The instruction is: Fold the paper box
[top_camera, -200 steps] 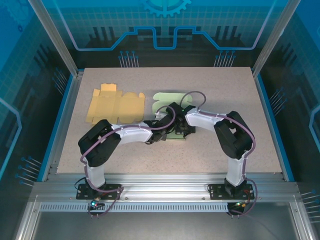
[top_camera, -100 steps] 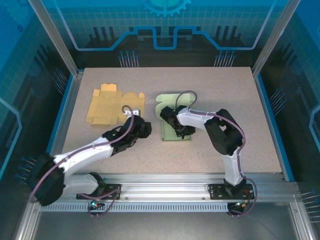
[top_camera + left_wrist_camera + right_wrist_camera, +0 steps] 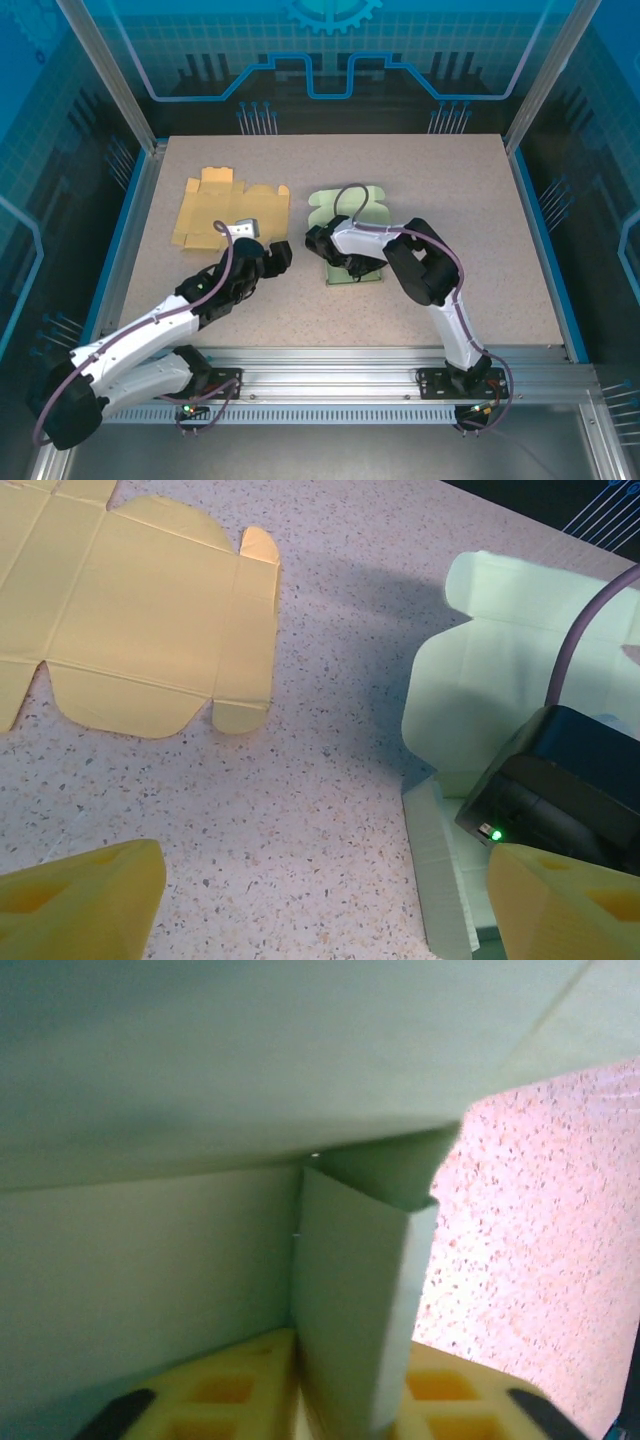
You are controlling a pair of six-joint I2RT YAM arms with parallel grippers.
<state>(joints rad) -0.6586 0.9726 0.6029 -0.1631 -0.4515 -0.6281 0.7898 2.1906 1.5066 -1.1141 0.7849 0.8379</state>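
Now that the left gripper (image 3: pixel 278 256) has backed off toward the yellow box blank (image 3: pixel 225 210), its fingers (image 3: pixel 80 900) stand wide and empty. Green paper box (image 3: pixel 350 205) lies on the tabletop (image 3: pixel 450 180) just right of the blank. Right gripper (image 3: pixel 316 240) fingers (image 3: pixel 230 1395) straddle a raised flap; cannot tell if pinched. Fold judged unfinished.

- You will find no text, label, brand name or number that can be read in any of the views.
- The one sign-like mark is a blue gear emblem (image 3: pixel 330 12) at 12 o'clock on the back panel (image 3: pixel 450 50). It is cut off by the top edge and is a plain graphic.
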